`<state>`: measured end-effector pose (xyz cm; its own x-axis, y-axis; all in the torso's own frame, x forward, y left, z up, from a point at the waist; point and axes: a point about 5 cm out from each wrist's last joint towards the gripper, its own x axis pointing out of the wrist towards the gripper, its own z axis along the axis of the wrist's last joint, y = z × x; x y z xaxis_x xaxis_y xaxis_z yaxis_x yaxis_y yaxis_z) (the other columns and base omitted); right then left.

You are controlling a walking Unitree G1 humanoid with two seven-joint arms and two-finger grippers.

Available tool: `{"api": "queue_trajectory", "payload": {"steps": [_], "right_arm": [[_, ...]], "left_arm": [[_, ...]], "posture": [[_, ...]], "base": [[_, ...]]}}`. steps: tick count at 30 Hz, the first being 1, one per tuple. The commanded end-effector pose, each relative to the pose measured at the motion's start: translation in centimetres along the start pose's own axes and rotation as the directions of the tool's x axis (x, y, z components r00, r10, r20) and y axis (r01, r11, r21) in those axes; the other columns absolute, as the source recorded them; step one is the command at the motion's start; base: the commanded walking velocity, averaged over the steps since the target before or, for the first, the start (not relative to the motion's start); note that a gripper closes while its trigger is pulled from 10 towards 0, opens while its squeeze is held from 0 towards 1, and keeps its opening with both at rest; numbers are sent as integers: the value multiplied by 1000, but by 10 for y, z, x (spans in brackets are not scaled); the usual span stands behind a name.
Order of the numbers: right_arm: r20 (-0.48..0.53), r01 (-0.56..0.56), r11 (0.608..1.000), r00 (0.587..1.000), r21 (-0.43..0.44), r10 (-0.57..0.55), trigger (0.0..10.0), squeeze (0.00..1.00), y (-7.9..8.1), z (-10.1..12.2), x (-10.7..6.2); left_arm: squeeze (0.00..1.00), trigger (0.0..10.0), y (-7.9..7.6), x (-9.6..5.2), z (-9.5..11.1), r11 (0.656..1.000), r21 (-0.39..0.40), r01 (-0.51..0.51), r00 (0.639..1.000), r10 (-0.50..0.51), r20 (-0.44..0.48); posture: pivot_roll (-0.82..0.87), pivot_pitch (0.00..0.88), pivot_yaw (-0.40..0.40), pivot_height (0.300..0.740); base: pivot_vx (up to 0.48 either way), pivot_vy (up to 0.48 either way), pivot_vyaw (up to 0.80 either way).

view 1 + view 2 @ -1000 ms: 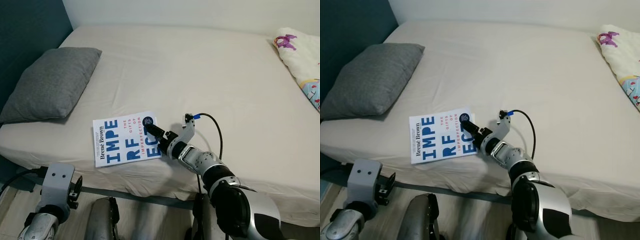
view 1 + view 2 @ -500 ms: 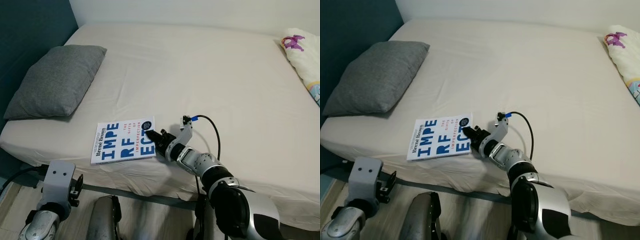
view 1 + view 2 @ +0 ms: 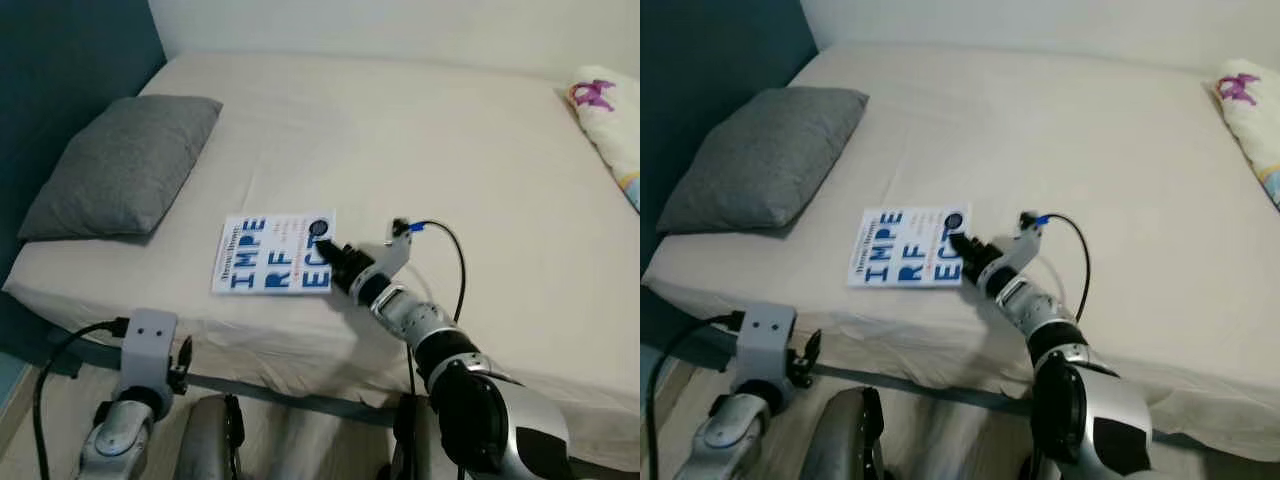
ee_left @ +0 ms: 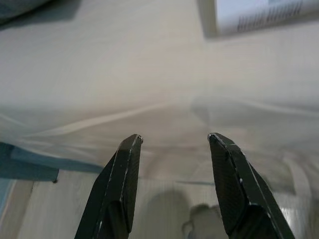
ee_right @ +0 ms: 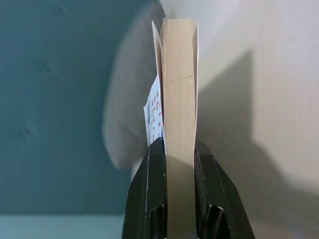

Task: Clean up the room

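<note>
A: Where's the book, and what has it?

B: It is held cover-up above the bed, near the front edge. The right gripper has it by the edge at the cover's three o'clock side. In the right wrist view both black fingers are pressed flat against the page block, one to each cover, closed tight on the book.

A: What could go wrong from there?

B: My guess is the grip is shallow, just a pinch at one edge. Lifted that way, the far end may sag or swing, and the covers could fan open so the book slides out. The front cover already stands slightly away from the pages in that wrist view.

A: Anything near it to hit?

B: The grey pillow sits at about ten o'clock from the book, well apart. A wide swing toward it could brush it, but I think that unlikely. The patterned blanket is far off at two o'clock.

A: And the other arm?

B: The left gripper hangs a little higher than the mattress top, at its front edge, fingers spread apart with nothing between them. The mattress edge is close to it, so lowering that arm carelessly could snag the sheet.
</note>
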<state>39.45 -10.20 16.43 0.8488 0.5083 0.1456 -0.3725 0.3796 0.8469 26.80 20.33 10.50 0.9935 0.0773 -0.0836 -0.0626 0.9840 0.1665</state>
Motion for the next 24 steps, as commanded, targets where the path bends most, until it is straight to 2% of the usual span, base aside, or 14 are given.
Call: {"api": "queue_trajectory", "payload": {"steps": [1, 8, 9, 10, 11, 14, 17, 19, 24], "right_arm": [[18, -53, 996, 998, 66, 52, 0, 0, -2, -2, -5], [-61, -134, 979, 988, 155, 145, 0, 0, -2, -17, -14], [-81, -137, 979, 985, 149, 151, 1176, 0, -4, -21, -17], [-81, -137, 979, 985, 149, 151, 1176, 0, -4, -21, -17], [-94, -136, 983, 984, 124, 148, 10000, 0, -7, -26, -21], [-99, -123, 990, 987, 73, 129, 10000, 0, -11, -30, -28], [-68, -85, 993, 995, -81, 79, 10000, 0, -17, -25, -41], [-26, -59, 987, 998, -146, 56, 10000, 0, -18, -21, -48], [21, -28, 990, 999, -136, 31, 10000, 0, -18, -17, -58]], "left_arm": [[0, 10000, -6, -2, -11, 1000, 4, 12, 999, -12, -34], [0, 10000, -10, 4, -12, 1000, -1, 26, 999, -26, -29], [0, 10000, -9, 5, -12, 1000, 7, 28, 999, -28, -24], [0, 10000, -9, 5, -12, 1000, 7, 28, 999, -28, -24], [0, 10000, -8, 5, -12, 1000, 9, 25, 999, -24, -22], [0, 10000, -5, 7, -13, 1000, 7, 14, 1000, -14, -17], [0, 10000, -1, 6, -13, 1000, -3, -8, 1000, 8, -8], [0, 10000, 1, 4, -14, 1000, -11, -19, 1000, 19, -7], [0, 10000, 3, 2, -17, 1000, -13, -27, 1000, 26, -9]], "posture": [[79, 205, 20, 530], [62, 176, 33, 530], [59, 168, 35, 530], [59, 168, 35, 530], [59, 162, 35, 530], [58, 153, 35, 530], [56, 147, 36, 530], [51, 144, 41, 530], [44, 142, 42, 530]], "base": [[0, 0, 0], [0, 0, 0], [0, 0, 0], [0, 0, 0], [0, 0, 0], [0, 0, 0], [0, 0, 0], [0, 0, 0], [0, 0, 0]]}}
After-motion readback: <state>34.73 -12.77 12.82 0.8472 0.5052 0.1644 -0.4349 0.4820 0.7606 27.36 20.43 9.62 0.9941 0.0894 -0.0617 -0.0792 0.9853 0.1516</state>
